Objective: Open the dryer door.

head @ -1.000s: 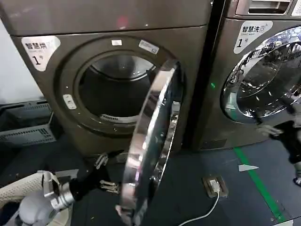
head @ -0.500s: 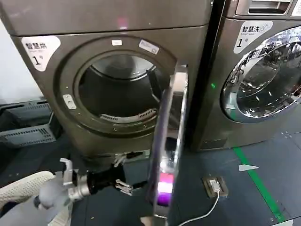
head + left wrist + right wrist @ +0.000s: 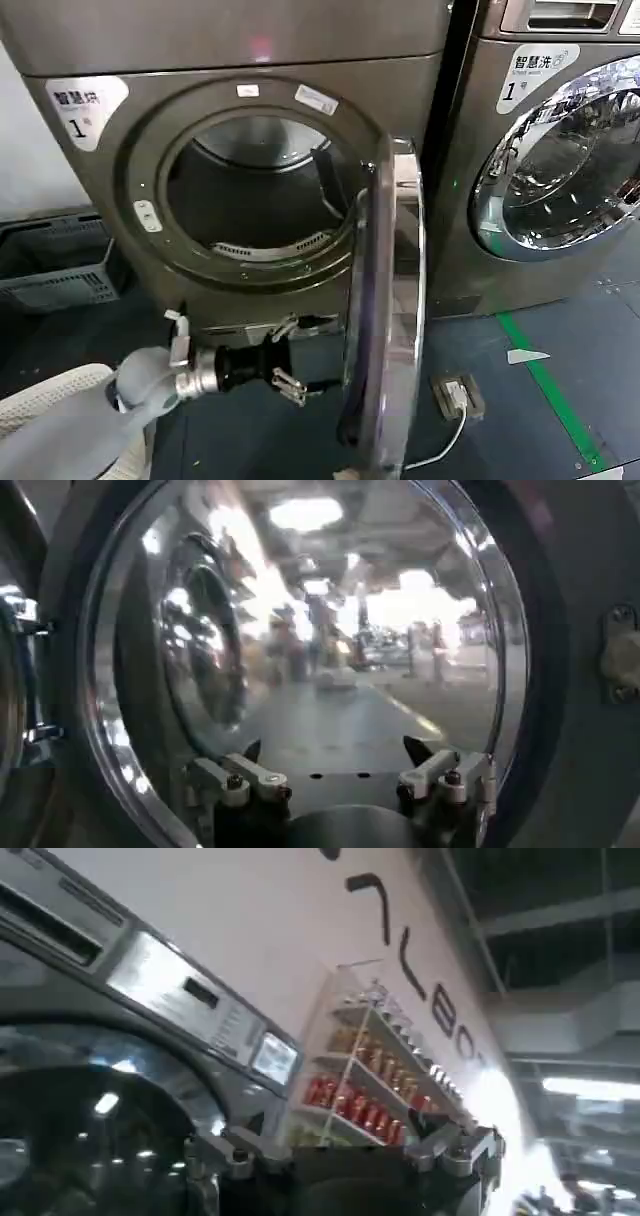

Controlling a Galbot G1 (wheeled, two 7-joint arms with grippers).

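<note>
The dryer (image 3: pixel 250 150) stood with its door (image 3: pixel 385 310) swung well out from the round opening, hinged on the right side and seen almost edge-on from the head view, its chrome rim catching the light. The drum (image 3: pixel 255 190) behind it lay dark and open to view. The left pincer (image 3: pixel 288 380) reached in low from the left, just beside the inner face of the door near its lower part, its arm stretched across the front of the machine. Its fingers (image 3: pixel 245 775) were spread, with nothing between them; from the wrist they pointed straight at the door's glass (image 3: pixel 300 630), which mirrored the room. Whether the tips actually touched the door I could not quite tell. A second machine (image 3: pixel 560 150) stood to the right with its door shut. On the floor (image 3: pixel 560 400) a green line (image 3: pixel 545 385) ran past a small socket box (image 3: pixel 458 393) with a white cable (image 3: pixel 440 445), and a grey crate (image 3: pixel 55 265) sat by the wall on the left. The right pincer (image 3: pixel 340 1148) was raised, also spread and empty, facing a machine's panel (image 3: pixel 180 998) and some shelves (image 3: pixel 370 1088) of red goods beyond.
</note>
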